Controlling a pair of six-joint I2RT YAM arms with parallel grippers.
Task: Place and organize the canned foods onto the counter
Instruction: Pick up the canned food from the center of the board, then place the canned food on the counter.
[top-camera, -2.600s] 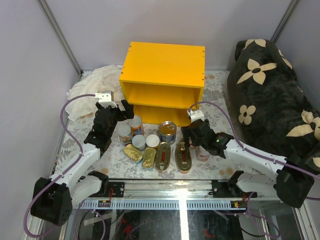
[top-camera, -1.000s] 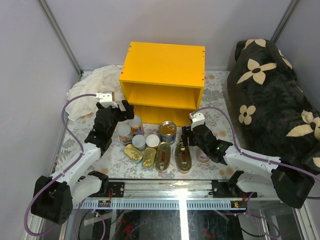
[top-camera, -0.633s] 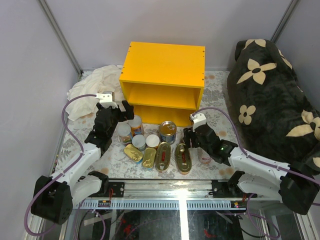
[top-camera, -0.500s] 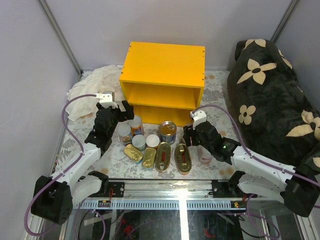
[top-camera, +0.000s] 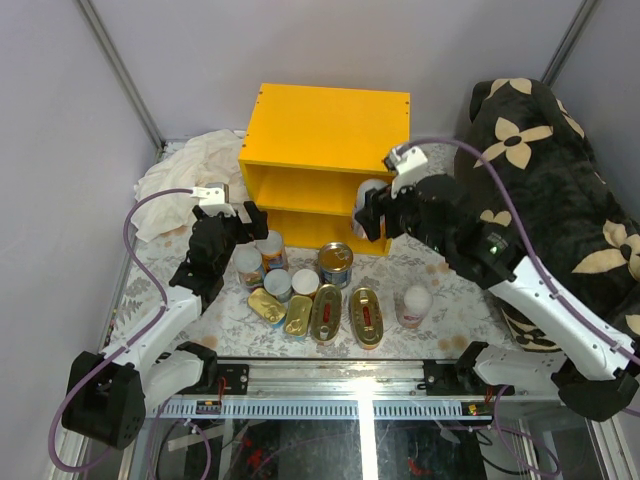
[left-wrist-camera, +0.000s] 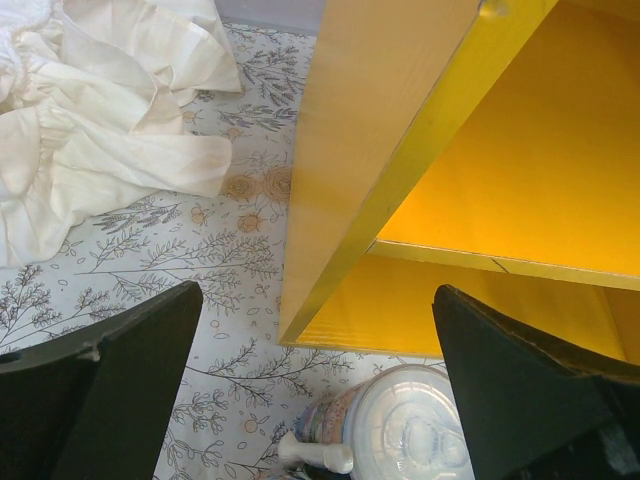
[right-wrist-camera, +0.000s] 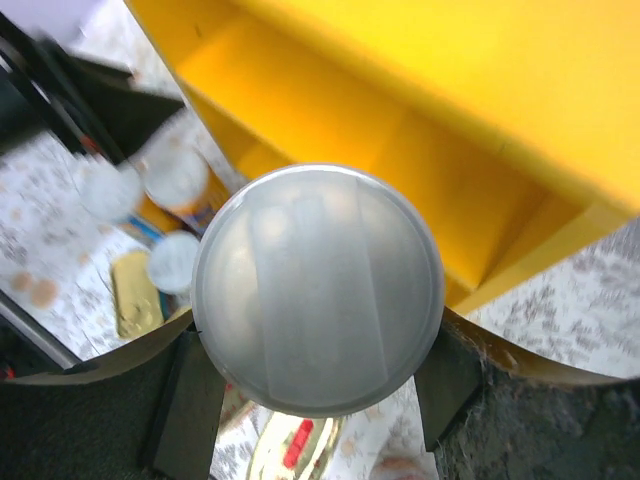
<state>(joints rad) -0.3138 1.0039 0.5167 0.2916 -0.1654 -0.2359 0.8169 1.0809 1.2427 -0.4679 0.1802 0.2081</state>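
Floral floor (top-camera: 440, 260) between grey walls fills the top view. At 2 o'clock slumps a black flowered cushion (top-camera: 540, 170). At 12 stands the yellow counter (top-camera: 325, 125), its two open shelves facing 6, and at 10 lies a white cloth (top-camera: 180, 170).

The right gripper (top-camera: 367, 212) hangs raised before the shelves' right end, its fingers (right-wrist-camera: 190, 395) pinching a can (right-wrist-camera: 318, 290) by the sides. The can's round silver end faces the wrist camera, its axis running away from the lens.

The left gripper (top-camera: 247, 215), at 9, is spread wide just beside the tall tins (top-camera: 270, 248).

More lie at 6 of the counter: a blue-labelled can (top-camera: 336, 262), gold oval tins (top-camera: 325, 310) lying lengthwise 12 to 6, and a lone tin (top-camera: 413, 305) at 4.
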